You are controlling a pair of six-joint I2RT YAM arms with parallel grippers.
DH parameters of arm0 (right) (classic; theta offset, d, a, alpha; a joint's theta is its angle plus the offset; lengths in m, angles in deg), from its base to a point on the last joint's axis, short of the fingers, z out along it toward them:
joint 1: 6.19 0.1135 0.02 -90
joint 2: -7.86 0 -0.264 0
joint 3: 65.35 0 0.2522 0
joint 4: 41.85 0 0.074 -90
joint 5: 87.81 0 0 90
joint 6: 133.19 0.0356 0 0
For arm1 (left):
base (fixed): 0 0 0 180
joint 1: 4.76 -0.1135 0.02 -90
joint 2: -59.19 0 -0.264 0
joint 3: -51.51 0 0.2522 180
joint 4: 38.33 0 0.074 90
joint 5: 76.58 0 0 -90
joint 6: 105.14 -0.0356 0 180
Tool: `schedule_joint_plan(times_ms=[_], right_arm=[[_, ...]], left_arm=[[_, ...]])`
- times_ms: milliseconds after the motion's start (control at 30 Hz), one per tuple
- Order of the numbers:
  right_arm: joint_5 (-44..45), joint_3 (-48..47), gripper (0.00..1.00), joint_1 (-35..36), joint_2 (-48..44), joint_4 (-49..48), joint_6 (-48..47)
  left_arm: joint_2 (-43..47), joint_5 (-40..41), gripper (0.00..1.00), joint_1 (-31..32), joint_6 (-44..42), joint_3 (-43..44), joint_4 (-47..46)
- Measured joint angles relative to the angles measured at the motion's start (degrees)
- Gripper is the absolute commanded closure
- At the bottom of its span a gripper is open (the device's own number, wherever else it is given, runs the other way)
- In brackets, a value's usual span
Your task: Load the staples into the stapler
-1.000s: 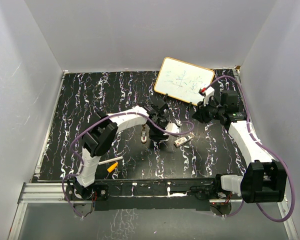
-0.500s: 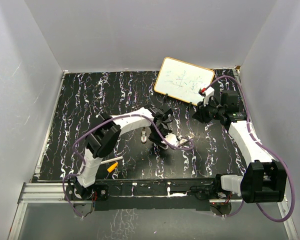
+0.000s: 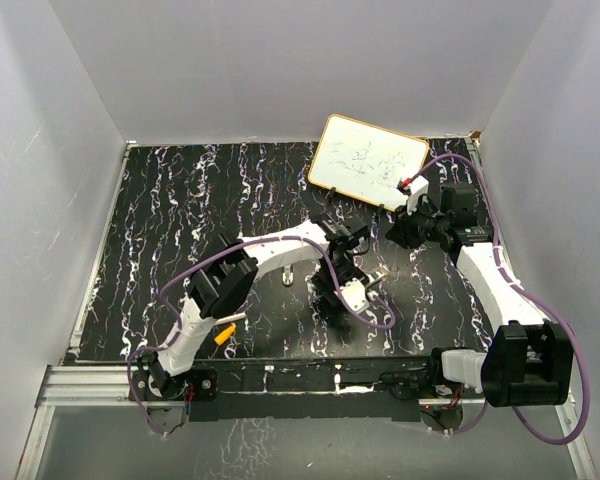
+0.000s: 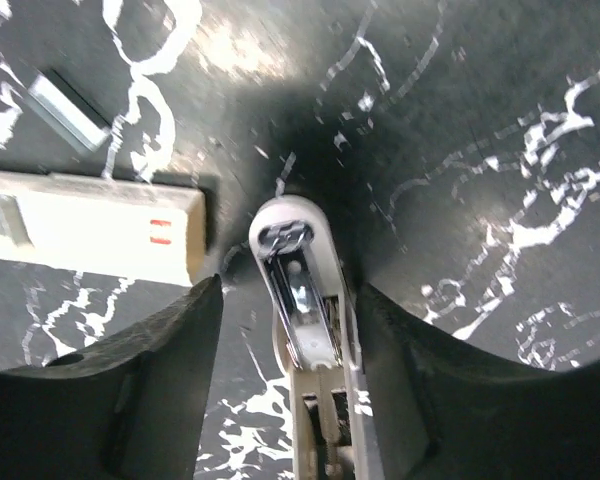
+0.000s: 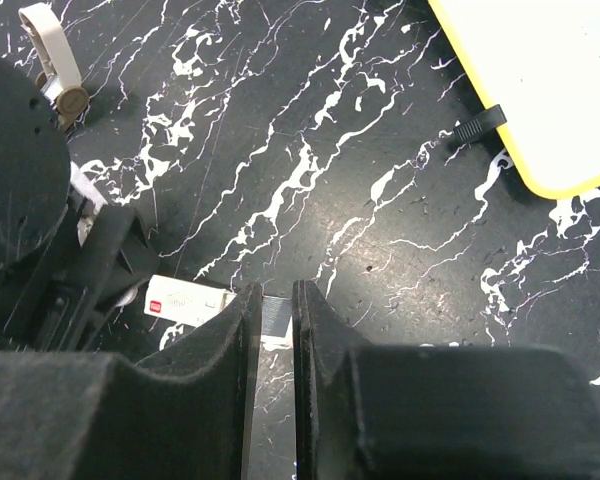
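Left gripper (image 4: 285, 300), jaws parted, straddles the opened stapler (image 4: 298, 250); staple strip (image 4: 68, 108) lies ahead of its fingers (loading apparently not yet done). Right gripper (image 5: 275, 300) nearly closed on another staple strip.

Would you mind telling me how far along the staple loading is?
Done: the stapler lies opened, its metal channel exposed. In hand: the open left gripper straddles it. Left: the staple strip lies apart on the table, not loaded; the right gripper hangs nearly shut, holding another strip.
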Motion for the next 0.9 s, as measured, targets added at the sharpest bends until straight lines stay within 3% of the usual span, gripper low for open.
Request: schedule_joint_plan(times_ms=[200, 433, 700, 900], right_arm=[[1.5, 0.0, 0.88, 0.0, 0.0, 1.3, 0.1], [3.4, -1.1, 0.89, 0.9, 0.0, 4.3, 0.6], [5.2, -4.0, 0.89, 9.5, 0.1, 5.6, 1.7], [9.6, -4.0, 0.89, 22.8, 1.5, 4.6, 3.7]], left_arm=[[-0.1, -2.2, 0.3, 1.1, 0.9, 0.5, -2.3], [4.6, -3.0, 0.26, 1.1, 4.6, -2.1, -2.4], [25.0, -5.6, 0.26, -2.4, 12.2, -10.4, 1.2], [41.7, -7.9, 0.24, -15.7, 20.8, -21.8, 2.1]])
